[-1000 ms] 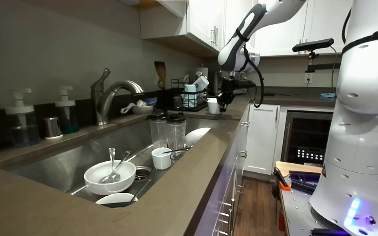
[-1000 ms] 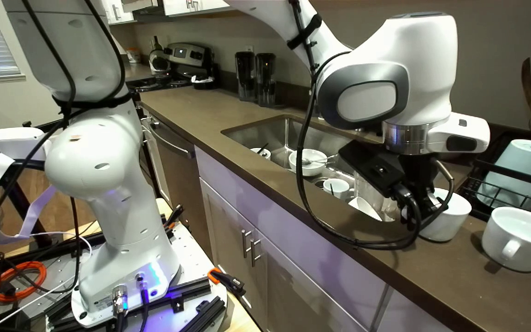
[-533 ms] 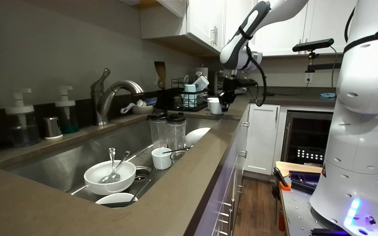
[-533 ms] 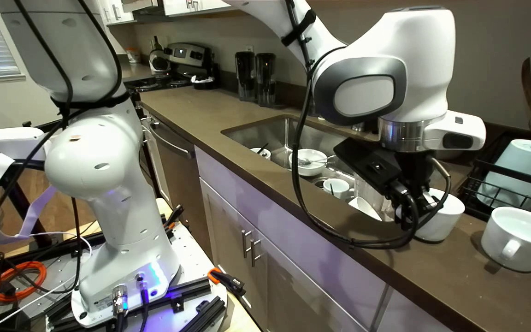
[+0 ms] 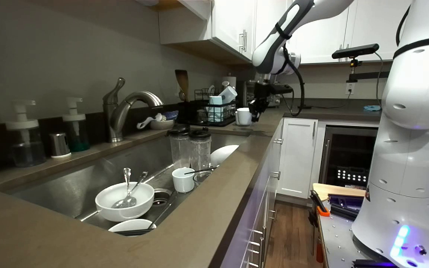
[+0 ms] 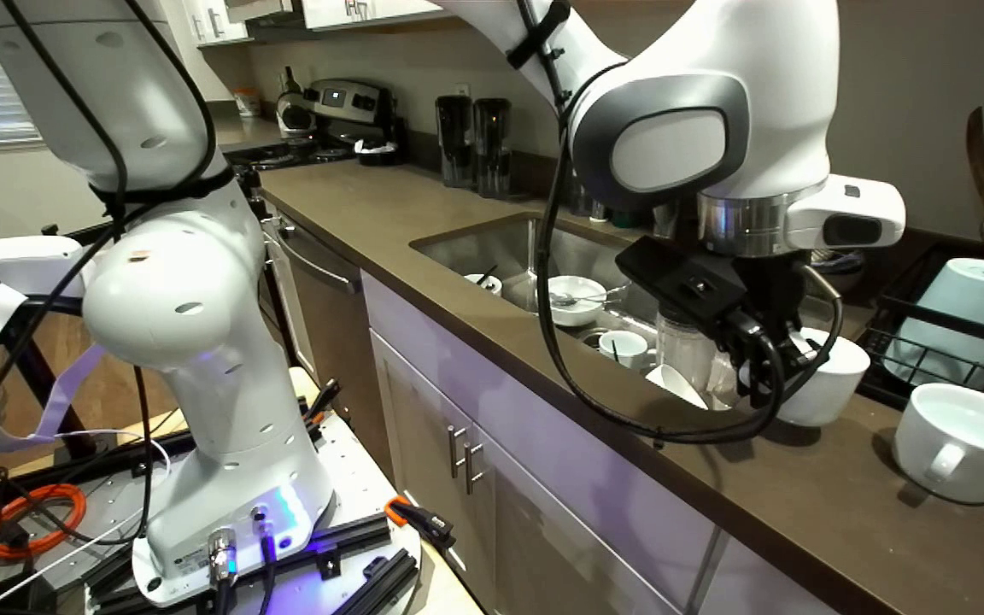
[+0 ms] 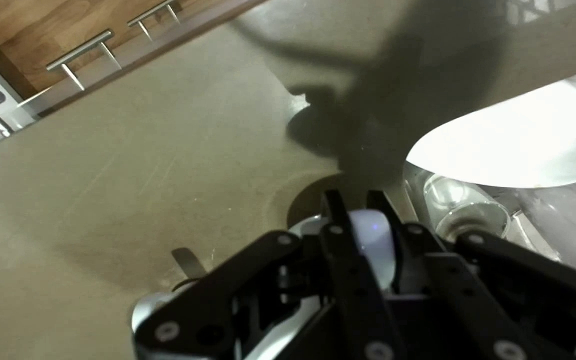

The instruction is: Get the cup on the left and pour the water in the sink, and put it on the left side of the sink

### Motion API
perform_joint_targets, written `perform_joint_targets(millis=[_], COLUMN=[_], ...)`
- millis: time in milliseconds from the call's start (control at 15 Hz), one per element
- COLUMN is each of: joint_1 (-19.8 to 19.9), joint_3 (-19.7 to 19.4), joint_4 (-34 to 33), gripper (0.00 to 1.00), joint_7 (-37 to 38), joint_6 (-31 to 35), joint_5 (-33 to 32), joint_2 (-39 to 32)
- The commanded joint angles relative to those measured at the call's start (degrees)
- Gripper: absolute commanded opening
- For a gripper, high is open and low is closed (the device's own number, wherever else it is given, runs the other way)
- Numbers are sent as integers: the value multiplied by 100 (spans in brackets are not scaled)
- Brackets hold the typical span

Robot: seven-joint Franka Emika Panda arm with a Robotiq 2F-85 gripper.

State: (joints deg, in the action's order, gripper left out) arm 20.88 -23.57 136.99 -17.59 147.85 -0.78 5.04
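Note:
A whitish cup (image 6: pixel 834 384) hangs a little above the counter, roughly upright, with its shadow beneath it. My gripper (image 7: pixel 354 196) is shut on it; in the wrist view a rounded white part of the cup (image 7: pixel 375 240) lies between the black fingers (image 7: pixel 337 210). Whether that part is the handle or the wall I cannot tell. What the cup holds is hidden. The same cup (image 5: pixel 244 116) appears beyond the far end of the sink (image 5: pixel 69 184) in an exterior view. Over the basin curves the faucet (image 5: pixel 140 98).
Close to the held cup stands another white cup (image 6: pixel 966 444) with a handle, near a black dish rack (image 6: pixel 893 346). Inside the sink are a white bowl (image 5: pixel 125 204) with spoons, a small white cup (image 5: pixel 183 180), clear lidded jars (image 5: pixel 199 150) and a tilted white dish (image 5: pixel 223 154).
The cup has risen off the counter together with my gripper, which stays shut on it. Both have moved slightly away from the camera in an exterior view. The sink's contents have not moved.

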Motion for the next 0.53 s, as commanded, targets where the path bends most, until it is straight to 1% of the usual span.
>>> perform_joint_targets(millis=[0, 467], joint_1=[55, -39], joint_3=[35, 155], joint_4=[80, 202], gripper=[8, 8], joint_7=[97, 99], joint_6=[-134, -374], joint_5=[-195, -227], joint_2=[415, 604])
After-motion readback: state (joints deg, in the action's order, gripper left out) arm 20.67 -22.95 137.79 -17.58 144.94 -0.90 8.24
